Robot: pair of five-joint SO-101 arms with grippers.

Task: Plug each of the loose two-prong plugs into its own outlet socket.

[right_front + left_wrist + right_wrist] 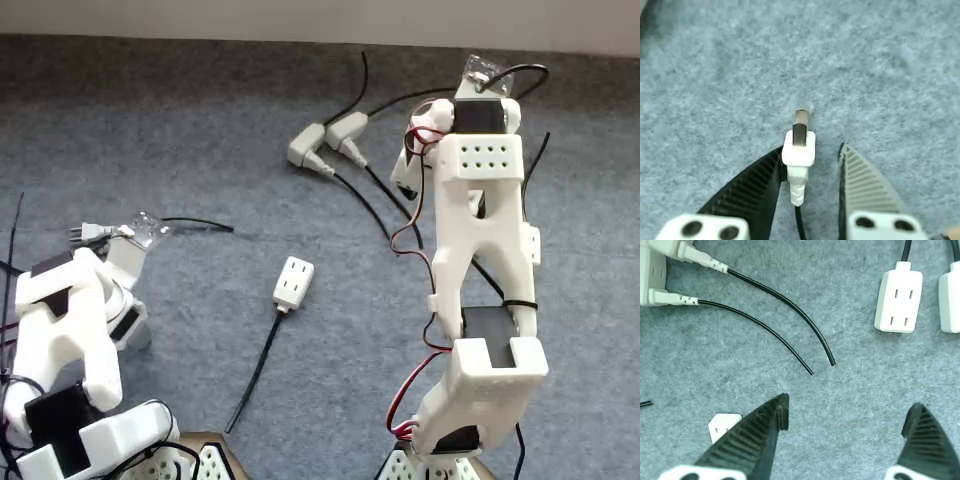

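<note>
A white two-prong plug (799, 150) with a black cord lies between the fingers of my left gripper (812, 152), prongs pointing away. It rests against the dark finger (757, 180) and a gap separates it from the other finger; the gripper is open. From above, that plug (90, 233) sits at the tip of my left gripper (125, 232), at the left of the carpet. A free white outlet socket (293, 281) lies mid-carpet. My right gripper (847, 417) hangs wide open over the carpet, short of two free sockets (897, 295).
Two sockets with plugs in them (325, 143) lie at the back centre, their black cords (785, 302) ending loose on the carpet. A small white piece (722, 426) shows beside one right finger. Black cables run under the right arm (480, 230).
</note>
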